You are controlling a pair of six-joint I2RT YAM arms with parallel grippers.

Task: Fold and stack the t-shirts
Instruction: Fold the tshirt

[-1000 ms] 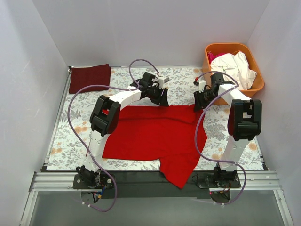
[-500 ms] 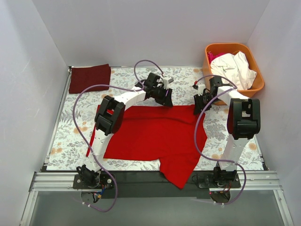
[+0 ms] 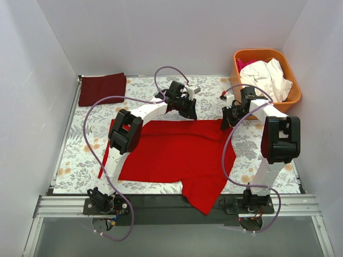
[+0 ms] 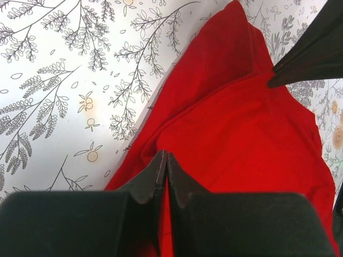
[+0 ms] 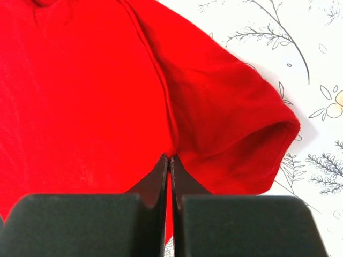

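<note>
Both clamped, left gripper (image 4: pixel 165 161), right gripper (image 5: pixel 169 160), red t-shirt (image 3: pixel 177 150) between jaws

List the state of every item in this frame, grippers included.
red t-shirt, spread out, unfolded, one corner hanging off the near edge of the table.
dark red shirt, folded, lying at the far left corner.
orange basket, holding a crumpled white garment.
left gripper, shut on red t-shirt at its far edge.
right gripper, shut on red t-shirt beside a sleeve.

A lab test cell: plain white walls (image 3: pixel 171 32), aluminium rail (image 3: pixel 64 206), floral tablecloth (image 3: pixel 80 144).
</note>
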